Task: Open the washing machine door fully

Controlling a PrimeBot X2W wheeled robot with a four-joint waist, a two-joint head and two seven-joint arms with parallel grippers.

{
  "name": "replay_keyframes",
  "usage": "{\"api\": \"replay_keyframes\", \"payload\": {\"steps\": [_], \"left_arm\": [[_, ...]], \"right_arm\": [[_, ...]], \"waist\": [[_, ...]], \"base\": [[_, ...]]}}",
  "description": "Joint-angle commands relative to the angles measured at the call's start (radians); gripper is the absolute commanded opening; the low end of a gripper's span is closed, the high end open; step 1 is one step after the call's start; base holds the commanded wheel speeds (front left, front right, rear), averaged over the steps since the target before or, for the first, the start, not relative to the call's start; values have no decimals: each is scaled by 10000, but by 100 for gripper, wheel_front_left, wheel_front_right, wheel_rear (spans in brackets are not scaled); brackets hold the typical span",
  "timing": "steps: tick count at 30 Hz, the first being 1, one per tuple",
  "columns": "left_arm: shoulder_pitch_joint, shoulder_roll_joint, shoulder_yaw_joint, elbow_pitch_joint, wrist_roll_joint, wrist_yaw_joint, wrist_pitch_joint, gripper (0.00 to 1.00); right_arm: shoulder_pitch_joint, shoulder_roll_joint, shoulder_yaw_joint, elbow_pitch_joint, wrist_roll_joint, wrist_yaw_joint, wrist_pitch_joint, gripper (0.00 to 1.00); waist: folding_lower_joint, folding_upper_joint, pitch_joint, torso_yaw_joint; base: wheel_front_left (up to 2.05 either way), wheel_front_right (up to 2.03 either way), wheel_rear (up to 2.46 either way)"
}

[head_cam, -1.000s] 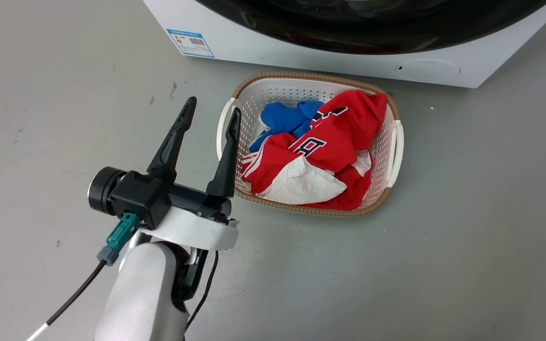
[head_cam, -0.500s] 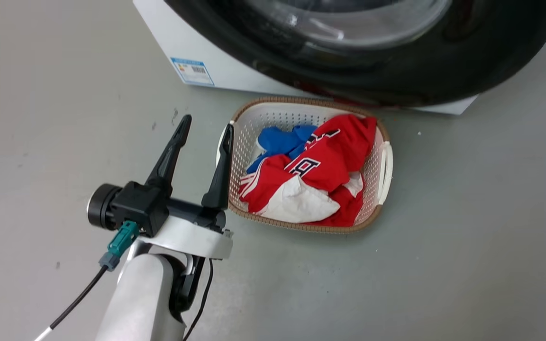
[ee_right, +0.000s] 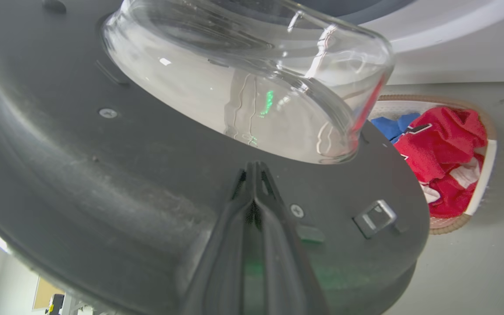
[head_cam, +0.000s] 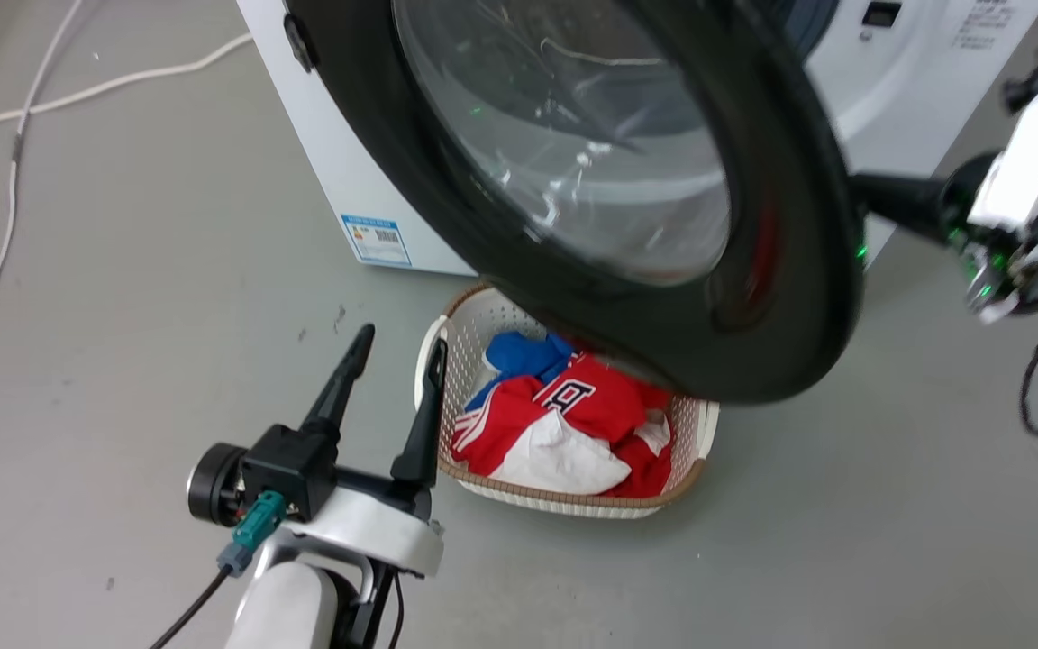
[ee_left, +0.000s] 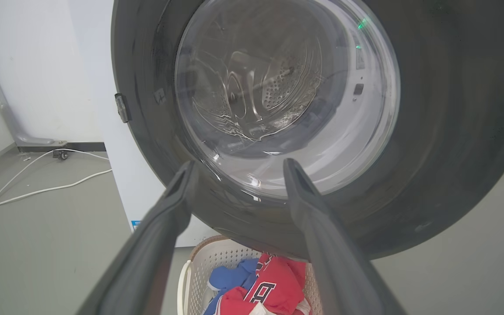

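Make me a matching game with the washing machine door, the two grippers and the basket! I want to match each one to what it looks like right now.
Things
1. washing machine door
2. left gripper
3. right gripper
4. basket

States
A. fingers shut together, at the door's inner side
B. on the floor, holding red and blue clothes
C. swung partly open
D. fingers spread apart, holding nothing

Pairs: 1-C, 2-D, 3-A, 4-B
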Motion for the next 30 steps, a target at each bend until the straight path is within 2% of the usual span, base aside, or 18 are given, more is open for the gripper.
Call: {"api": "replay_keyframes", "payload": {"steps": [1,12,19,25,30], "left_arm": [[203,-10,-30,74,6,-12,-24,100],[666,-13,-267,366,-172,65,-24,100],[852,-13,-461,525,-185,47,-24,100],[926,-10,-553,649,-144,21,-24,100],[1035,-7,-485,672,-98,32,-24,100]], "right_arm": [[521,314,-51,-346,57,29,208,0],[2410,1587,-305,-2481,-326,29,1351,0],[3456,1918,239,-3607,-33,29,1806,0],[4157,1899,1560,-4064,881,29,994,0],[4543,1894,2073,-4303,1070,29,-216,0]], "waist": [[1,0,-412,74],[1,0,-1144,658],[1,0,-1467,1148],[1,0,-1659,1372],[1,0,-1809,1278]], "base": [[0,0,0],[0,0,0],[0,0,0],[0,0,0],[0,0,0]]}}
